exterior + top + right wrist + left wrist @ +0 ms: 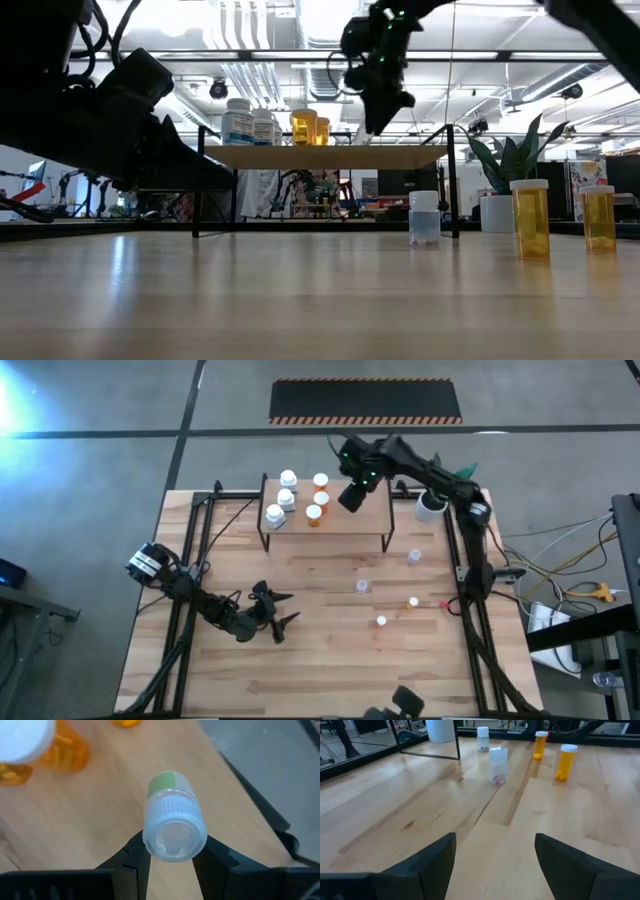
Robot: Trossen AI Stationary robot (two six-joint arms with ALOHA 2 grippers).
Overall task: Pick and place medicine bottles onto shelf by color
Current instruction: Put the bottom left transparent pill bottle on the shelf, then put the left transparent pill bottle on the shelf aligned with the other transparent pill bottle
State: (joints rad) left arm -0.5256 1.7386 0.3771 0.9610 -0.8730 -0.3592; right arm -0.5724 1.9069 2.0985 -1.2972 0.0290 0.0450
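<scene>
The shelf [350, 530] stands at the table's far side. On its left half stand three white medicine bottles [285, 498] and three orange ones [320, 498]. My right gripper [352, 495] is over the shelf's middle, right of the orange ones, shut on a small clear bottle [174, 820] with a green label. My left gripper [280, 610] is open and empty, low over the table's near left. Two clear bottles [414, 556] [363, 586] and two orange bottles [412, 602] [381, 621] stand upright on the table's right half. My right gripper pinches the clear bottle between its two fingers [137, 857], which lie on opposite sides of the ribbed cap end [150, 837]. The fingers come from above, pointing down. The bottle stands upright along them, cap up, over the shelf board [100, 810]; its base is hidden.
A white pot with a green plant [430, 507] stands right of the shelf. Black frame rails [190, 550] run along the table's left and right edges. In the left wrist view the loose bottles [497, 766] stand ahead of my left gripper [495, 865].
</scene>
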